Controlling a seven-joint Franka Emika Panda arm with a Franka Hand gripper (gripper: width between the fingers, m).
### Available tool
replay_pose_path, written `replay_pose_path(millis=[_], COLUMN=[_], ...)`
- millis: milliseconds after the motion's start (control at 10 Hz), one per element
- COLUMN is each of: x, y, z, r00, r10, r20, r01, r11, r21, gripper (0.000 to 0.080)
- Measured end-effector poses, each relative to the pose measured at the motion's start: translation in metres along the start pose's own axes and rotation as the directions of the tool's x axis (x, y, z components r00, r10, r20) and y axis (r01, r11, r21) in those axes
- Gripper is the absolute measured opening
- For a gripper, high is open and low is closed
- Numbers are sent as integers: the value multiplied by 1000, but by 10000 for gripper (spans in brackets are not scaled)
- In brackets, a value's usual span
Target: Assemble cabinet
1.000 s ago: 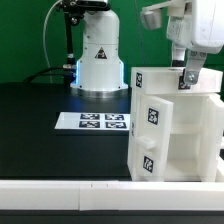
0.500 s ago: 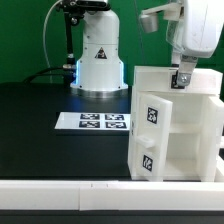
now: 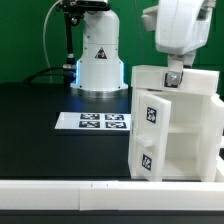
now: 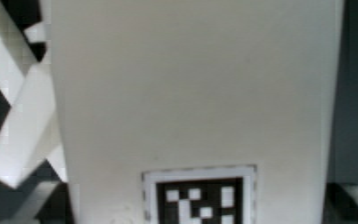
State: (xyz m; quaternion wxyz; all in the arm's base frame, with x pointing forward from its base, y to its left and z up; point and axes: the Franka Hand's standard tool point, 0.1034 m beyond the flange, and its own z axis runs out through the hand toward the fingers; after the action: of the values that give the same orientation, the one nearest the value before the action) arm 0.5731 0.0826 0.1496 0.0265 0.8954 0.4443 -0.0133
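Observation:
The white cabinet (image 3: 176, 128) stands upright on the black table at the exterior view's right, with shelved compartments open to the front and two square tags on its side panel (image 3: 148, 135). My gripper (image 3: 172, 79) hangs straight down onto the cabinet's top panel (image 3: 190, 76), with its dark fingertips at that surface. In the wrist view a white panel (image 4: 194, 90) with a square tag (image 4: 201, 198) fills the picture close up. The fingers are not clearly visible there, so I cannot tell how the jaws stand.
The marker board (image 3: 92, 122) lies flat on the black table to the left of the cabinet. The white robot base (image 3: 98, 62) stands behind it. A white rail (image 3: 60, 190) runs along the table's front edge.
My gripper has stayed in place at the cabinet's top. The tagged side panel still looks upright.

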Motion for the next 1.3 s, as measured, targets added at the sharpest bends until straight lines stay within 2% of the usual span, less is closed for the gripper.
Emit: replay_pose_path(millis=[200,300,400,800,1000,1100,1200,1300], x=[0,1,1,1,-2,-3,-2,-2], y=[2,1,1,2,4,5,6,7], z=[0,0,0,0,1,1,2,2], r00=[958,899,856,708,507,327,136,58], r10=[287,437,516,706,862,945,990,998], r20=[-19,-29,-29,-19,-1,10,27,36], r01=[-287,-436,-515,-704,-860,-942,-984,-991], r11=[958,900,856,708,506,325,131,53], r21=[4,29,45,55,65,87,122,123], gripper=[555,555,557,557,557,557,557,557])
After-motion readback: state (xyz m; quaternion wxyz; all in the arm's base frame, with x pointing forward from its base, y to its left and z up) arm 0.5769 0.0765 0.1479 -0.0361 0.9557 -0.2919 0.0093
